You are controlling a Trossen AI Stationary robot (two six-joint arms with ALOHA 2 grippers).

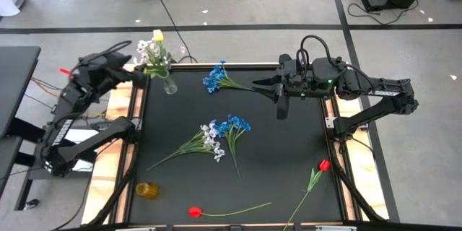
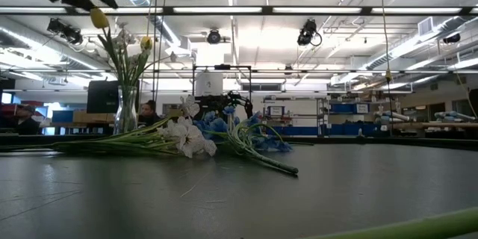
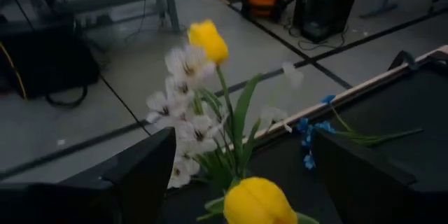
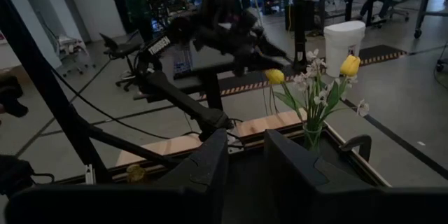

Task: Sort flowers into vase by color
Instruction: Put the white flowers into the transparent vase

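Note:
A clear glass vase [image 1: 170, 84] stands at the table's far left corner and holds white blossoms [image 3: 183, 105] and two yellow tulips [image 3: 208, 40]. My left gripper [image 1: 137, 68] hovers open just left of the bouquet. The nearer tulip [image 3: 257, 201] shows between its spread fingers without touching them. My right gripper [image 1: 268, 86] waits raised at the far right, pointing left, open by a narrow gap and holding nothing. On the mat lie a blue stem [image 1: 215, 78], a white stem [image 1: 209, 137] crossed with a blue one [image 1: 234, 125], and two red tulips [image 1: 193, 211] [image 1: 323, 164].
A small amber jar [image 1: 146, 190] stands at the mat's near left edge. Wooden rails [image 1: 132, 101] border the black mat. People [image 4: 134, 0] and furniture show in the room beyond the table.

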